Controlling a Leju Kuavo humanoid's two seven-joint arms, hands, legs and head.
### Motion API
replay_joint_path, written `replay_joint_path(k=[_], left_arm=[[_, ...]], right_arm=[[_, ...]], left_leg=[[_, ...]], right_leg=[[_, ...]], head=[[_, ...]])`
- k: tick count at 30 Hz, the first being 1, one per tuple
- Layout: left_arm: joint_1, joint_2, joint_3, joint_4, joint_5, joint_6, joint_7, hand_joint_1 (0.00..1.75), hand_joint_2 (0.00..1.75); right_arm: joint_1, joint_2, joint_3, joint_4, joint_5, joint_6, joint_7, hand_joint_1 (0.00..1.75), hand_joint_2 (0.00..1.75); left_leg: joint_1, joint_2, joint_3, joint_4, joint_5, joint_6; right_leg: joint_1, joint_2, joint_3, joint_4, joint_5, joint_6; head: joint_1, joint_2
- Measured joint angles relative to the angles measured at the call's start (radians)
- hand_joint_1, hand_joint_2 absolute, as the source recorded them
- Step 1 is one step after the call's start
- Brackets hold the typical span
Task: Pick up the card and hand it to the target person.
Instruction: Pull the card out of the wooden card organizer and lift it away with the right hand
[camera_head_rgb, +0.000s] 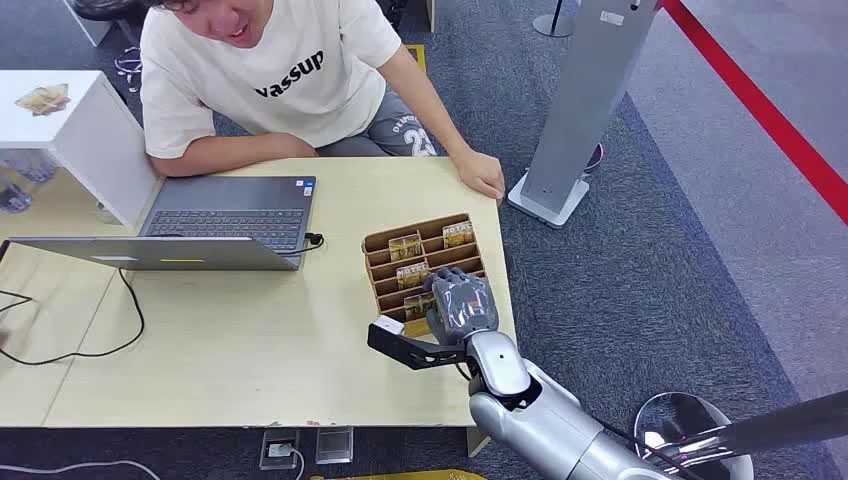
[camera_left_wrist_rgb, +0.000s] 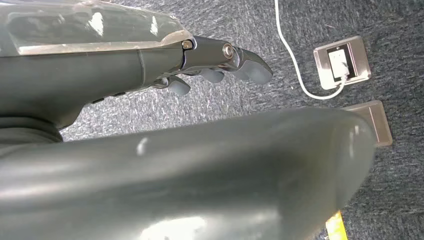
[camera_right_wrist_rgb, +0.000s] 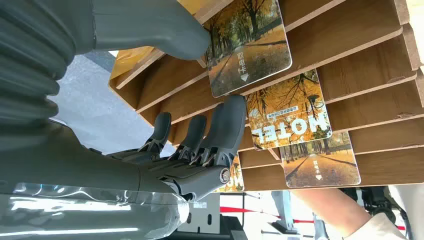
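A brown slotted card rack (camera_head_rgb: 383, 243) stands near the table's right edge and holds several autumn-printed cards (camera_head_rgb: 405, 246). My right hand (camera_head_rgb: 462, 303) hangs over the rack's near rows, palm down. In the right wrist view the thumb (camera_right_wrist_rgb: 165, 30) and a dark fingertip (camera_right_wrist_rgb: 231, 112) lie at two corners of one card (camera_right_wrist_rgb: 250, 47), which still sits in its slot (camera_right_wrist_rgb: 350, 45). A HOTEL card (camera_right_wrist_rgb: 290, 112) sits one slot further on. The person (camera_head_rgb: 270, 70) sits across the table, one hand (camera_head_rgb: 482, 178) resting on its edge. My left hand (camera_left_wrist_rgb: 220, 65) hangs over the carpet, holding nothing.
An open laptop (camera_head_rgb: 220, 220) with a cable (camera_head_rgb: 120, 330) takes up the table's left half. A white cabinet (camera_head_rgb: 70, 120) stands at the far left. A grey post on a base (camera_head_rgb: 580, 110) stands right of the table. A floor socket (camera_left_wrist_rgb: 342, 62) lies under my left arm.
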Motion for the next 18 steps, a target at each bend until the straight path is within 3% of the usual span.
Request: replay_joint_path(k=[18], left_arm=[[0.000,0.000,0.000,0.000,-0.002,0.003,0.000,0.00,0.00]], right_arm=[[0.013,0.006,0.018,-0.024,-0.015,0.012,-0.021,0.77,1.75]], left_leg=[[0.000,0.000,0.000,0.000,0.000,0.000]], right_leg=[[0.000,0.000,0.000,0.000,0.000,0.000]], head=[[0.000,0.000]])
